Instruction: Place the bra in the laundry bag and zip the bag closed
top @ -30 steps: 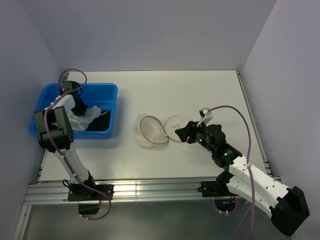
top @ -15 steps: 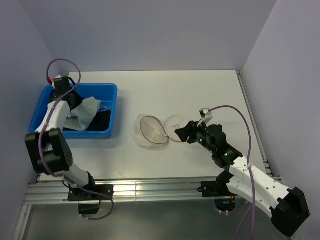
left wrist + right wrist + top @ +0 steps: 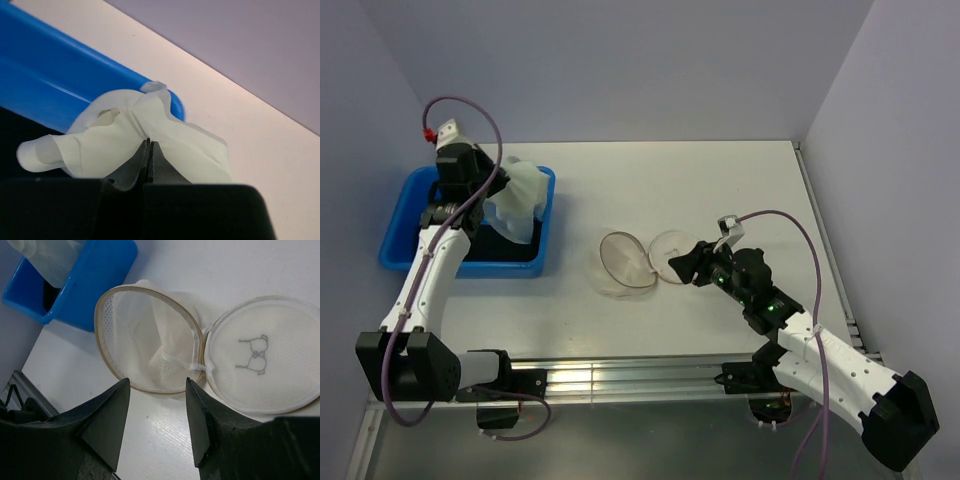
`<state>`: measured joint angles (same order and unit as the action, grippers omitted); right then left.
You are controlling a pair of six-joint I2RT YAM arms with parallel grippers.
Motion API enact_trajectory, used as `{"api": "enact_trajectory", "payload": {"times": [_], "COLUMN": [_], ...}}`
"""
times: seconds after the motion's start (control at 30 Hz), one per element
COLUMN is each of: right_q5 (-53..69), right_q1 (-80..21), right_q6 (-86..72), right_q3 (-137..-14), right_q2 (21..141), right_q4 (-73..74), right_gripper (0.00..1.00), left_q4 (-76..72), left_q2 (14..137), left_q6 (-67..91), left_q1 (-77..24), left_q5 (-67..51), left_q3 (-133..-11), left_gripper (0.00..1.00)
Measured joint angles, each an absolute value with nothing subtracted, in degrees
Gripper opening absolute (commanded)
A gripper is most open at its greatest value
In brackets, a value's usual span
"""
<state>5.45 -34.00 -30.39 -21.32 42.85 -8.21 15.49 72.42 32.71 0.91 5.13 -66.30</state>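
The left gripper point(image 3: 150, 149) has lifted the bra point(image 3: 518, 198), clamped tight in its grip, above the far right corner of the blue tub point(image 3: 420, 268). The right gripper point(image 3: 156, 390) hovers, jaws apart, just right of the unzipped laundry bag point(image 3: 623, 263) mid-table.

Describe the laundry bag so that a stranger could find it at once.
On the white table, look right of the blue tub, near the middle. The laundry bag lies there open: a round drum of see-through white mesh with a tan rim, its flat lid folded out beside it. Nothing else here is mesh.
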Motion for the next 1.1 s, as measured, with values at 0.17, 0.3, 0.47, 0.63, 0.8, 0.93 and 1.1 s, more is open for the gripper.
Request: {"api": "enact_trajectory", "payload": {"times": [0.17, 0.3, 0.47, 0.63, 0.8, 0.93, 1.1], "right_q5": [4.1, 1.7, -2.6, -5.3, -8.2, -12.6, -16.8], "right_q1": [-34.0, -34.0, -34.0, -34.0, -34.0, -34.0, -33.7], "right_q6": [-30.6, -31.0, -31.2, -31.2, -31.1, -30.5, -30.5], "right_q3": [-21.1, -20.1, -19.4, -19.5, -19.5, -19.7, -25.4], "right_q2": [42.3, 39.3, 32.7, 26.3, 22.2, 22.9, 35.0], "right_q4": [-8.6, -8.4, -7.0, -3.4, 1.2, 4.9, 6.2], "right_gripper": [0.56, 0.56, 0.56, 0.56, 0.54, 0.42, 0.15], "left_q4": [15.6, 11.9, 7.8, 4.5, 5.1, 4.7, -1.3], "left_q2": [74.6, 81.8, 95.2, 109.2, 120.0, 117.7, 97.8], "left_q6": [32.8, 32.6, 32.2, 31.9, 33.6, 35.6, 38.0], "left_q1": [-10.7, -19.9, -28.5, -34.9, -38.6, -39.2, -39.0], "left_q5": [5.9, 5.7, 4.3, 1.8, -2.1, -4.0, -4.4], "left_q3": [-75.9, -90.6, -106.8, -111.1, -105.7, -93.3, -76.2], "left_gripper": [0.00, 0.00, 0.00, 0.60, 0.81, 0.80, 0.74]}}
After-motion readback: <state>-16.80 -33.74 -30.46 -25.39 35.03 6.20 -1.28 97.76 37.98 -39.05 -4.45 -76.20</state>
